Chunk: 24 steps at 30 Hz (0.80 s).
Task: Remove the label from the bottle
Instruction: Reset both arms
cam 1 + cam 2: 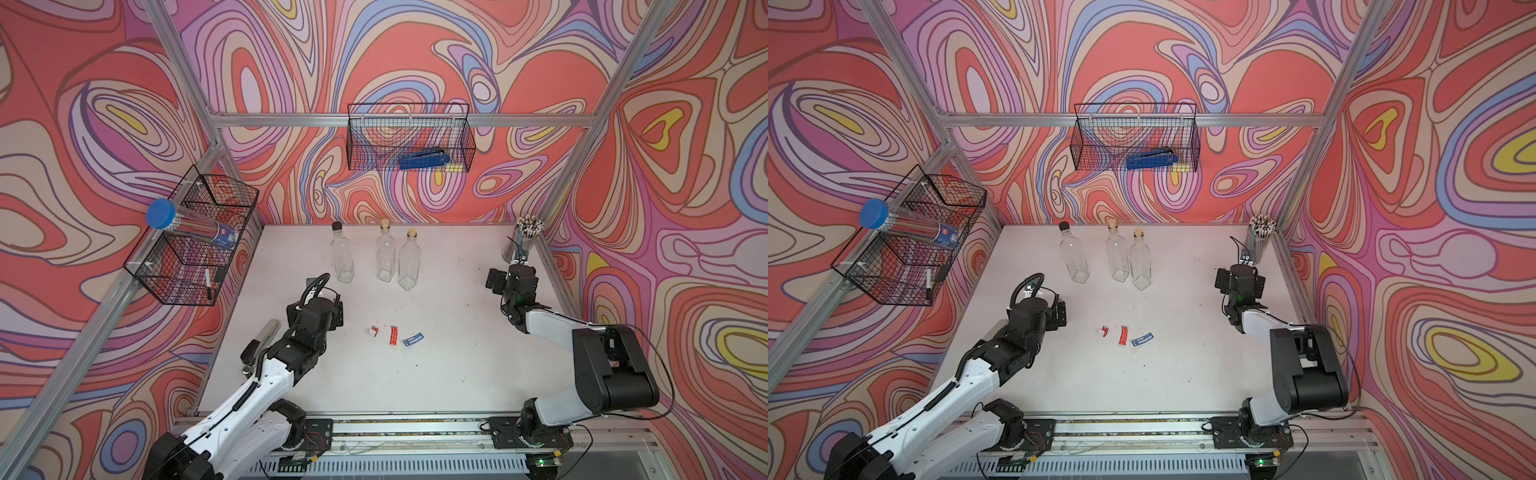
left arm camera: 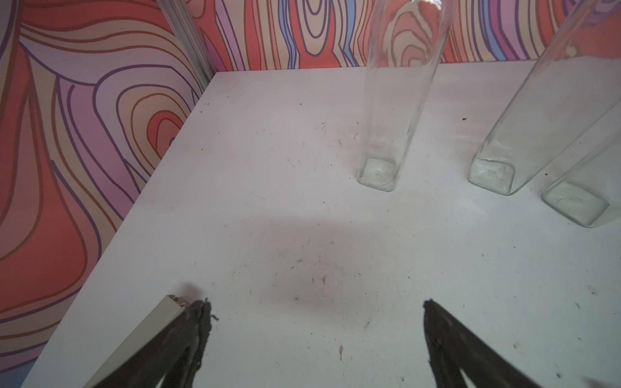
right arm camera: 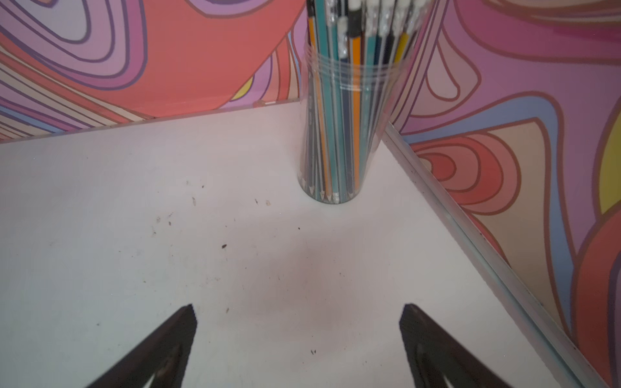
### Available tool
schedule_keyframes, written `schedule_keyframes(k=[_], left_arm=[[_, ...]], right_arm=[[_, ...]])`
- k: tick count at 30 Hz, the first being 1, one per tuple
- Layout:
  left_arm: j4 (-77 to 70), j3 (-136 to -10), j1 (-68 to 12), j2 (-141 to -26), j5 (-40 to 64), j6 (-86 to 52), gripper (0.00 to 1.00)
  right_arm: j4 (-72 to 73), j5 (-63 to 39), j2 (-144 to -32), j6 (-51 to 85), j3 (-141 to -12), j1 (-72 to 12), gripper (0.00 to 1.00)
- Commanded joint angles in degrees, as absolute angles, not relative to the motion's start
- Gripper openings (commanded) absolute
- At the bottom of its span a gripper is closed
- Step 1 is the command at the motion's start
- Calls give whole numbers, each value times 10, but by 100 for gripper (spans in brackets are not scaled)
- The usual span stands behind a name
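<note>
Three clear glass bottles stand upright near the back of the white table: one with a dark cap [image 1: 342, 257] and two with corks [image 1: 385, 255] [image 1: 409, 262]. Their glass looks bare in both top views and in the left wrist view [image 2: 396, 117]. Three loose label pieces lie mid-table: a white-and-red scrap [image 1: 373, 331], a red strip [image 1: 393, 335] and a blue strip [image 1: 412, 340]. My left gripper [image 2: 316, 305] is open and empty, in front of and left of the dark-capped bottle. My right gripper [image 3: 299, 307] is open and empty at the far right.
A clear jar of pencils [image 3: 349, 117] stands in the back right corner, just ahead of my right gripper. A beige bar [image 1: 266, 332] lies by the left arm. Wire baskets hang on the left wall [image 1: 191, 245] and the back wall [image 1: 409, 137].
</note>
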<state>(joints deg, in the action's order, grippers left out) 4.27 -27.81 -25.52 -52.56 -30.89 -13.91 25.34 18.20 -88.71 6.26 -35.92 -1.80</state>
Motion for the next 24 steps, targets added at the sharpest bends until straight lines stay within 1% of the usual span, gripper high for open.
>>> schedule_keyframes(k=[1,6,9,12,13,20,22,24], left_arm=[[-10,-260,-248,-535,-339,-115,100],[-86,-228,-227,-520,-355,-80,100],[-157,-192,-211,-505,-358,-54,100],[-238,-158,-196,-505,-352,-30,100],[-267,-149,-190,-514,-343,-25,100],[-476,-119,-156,-646,-310,22,100],[-576,-107,-142,-702,-301,33,100],[-642,-103,-128,-754,-294,39,100]], right_arm=[[369,156,-912,60,-329,-8,98],[505,150,-943,52,-275,-8,98],[507,129,-955,45,-279,-8,98],[570,124,-978,35,-258,-8,98],[557,123,-975,36,-261,-8,98],[558,123,-974,36,-260,-8,98],[565,125,-976,35,-259,-8,98],[562,124,-976,36,-259,-8,98]])
